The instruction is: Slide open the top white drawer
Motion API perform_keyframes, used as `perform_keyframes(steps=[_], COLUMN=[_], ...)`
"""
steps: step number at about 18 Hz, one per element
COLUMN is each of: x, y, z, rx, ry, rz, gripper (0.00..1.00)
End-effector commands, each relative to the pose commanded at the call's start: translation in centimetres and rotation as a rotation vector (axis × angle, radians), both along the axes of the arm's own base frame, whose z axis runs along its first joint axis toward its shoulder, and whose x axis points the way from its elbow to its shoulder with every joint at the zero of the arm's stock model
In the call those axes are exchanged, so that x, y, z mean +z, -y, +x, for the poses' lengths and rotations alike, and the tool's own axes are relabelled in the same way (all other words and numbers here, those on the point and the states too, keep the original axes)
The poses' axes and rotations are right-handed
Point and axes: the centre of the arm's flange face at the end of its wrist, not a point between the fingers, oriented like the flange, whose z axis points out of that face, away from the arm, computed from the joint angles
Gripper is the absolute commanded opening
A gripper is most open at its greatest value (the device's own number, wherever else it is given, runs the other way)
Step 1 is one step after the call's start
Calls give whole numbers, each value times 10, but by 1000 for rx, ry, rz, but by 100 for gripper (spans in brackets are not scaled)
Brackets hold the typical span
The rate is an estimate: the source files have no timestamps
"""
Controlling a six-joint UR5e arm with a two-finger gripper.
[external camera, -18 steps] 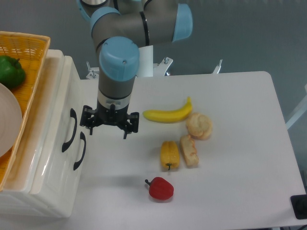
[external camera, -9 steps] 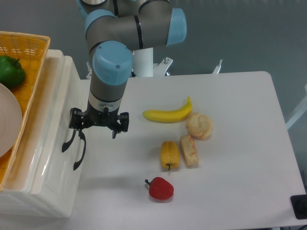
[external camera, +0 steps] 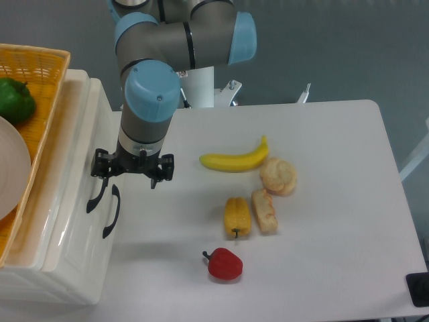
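Note:
The cream-white cabinet (external camera: 67, 255) stands at the left of the table. The top white drawer (external camera: 76, 194) is closed. Its curved black handle (external camera: 93, 200) is partly covered at its upper end by my gripper. My gripper (external camera: 131, 172) points down with its jaws wide open and holds nothing. Its cabinet-side finger (external camera: 100, 169) is over the upper end of the top handle, and its other finger (external camera: 161, 171) is over the table. I cannot tell whether the cabinet-side finger touches the handle. The lower drawer's handle (external camera: 112, 213) lies just below and to the right.
An orange basket (external camera: 40, 74) sits on top of the cabinet and holds a green pepper (external camera: 15, 99) and a white plate (external camera: 12, 168). On the table are a banana (external camera: 234, 159), a bread roll (external camera: 278, 176), a piece of bread (external camera: 264, 211), a yellow pepper and a red pepper (external camera: 224, 264).
My gripper has moved left from over the table to the cabinet front, and its cabinet-side finger now overlaps the top handle. It stays open. The drawer has not moved.

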Motion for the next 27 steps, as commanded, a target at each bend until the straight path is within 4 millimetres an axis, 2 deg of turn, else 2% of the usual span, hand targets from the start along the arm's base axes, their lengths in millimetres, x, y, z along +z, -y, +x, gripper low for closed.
perform_keyframes(steps=[8, 27], x=[4, -8], y=[-2, -4], z=[3, 2], rx=[-1, -5], ry=[23, 40], rz=[24, 11], gripper=[100, 100])
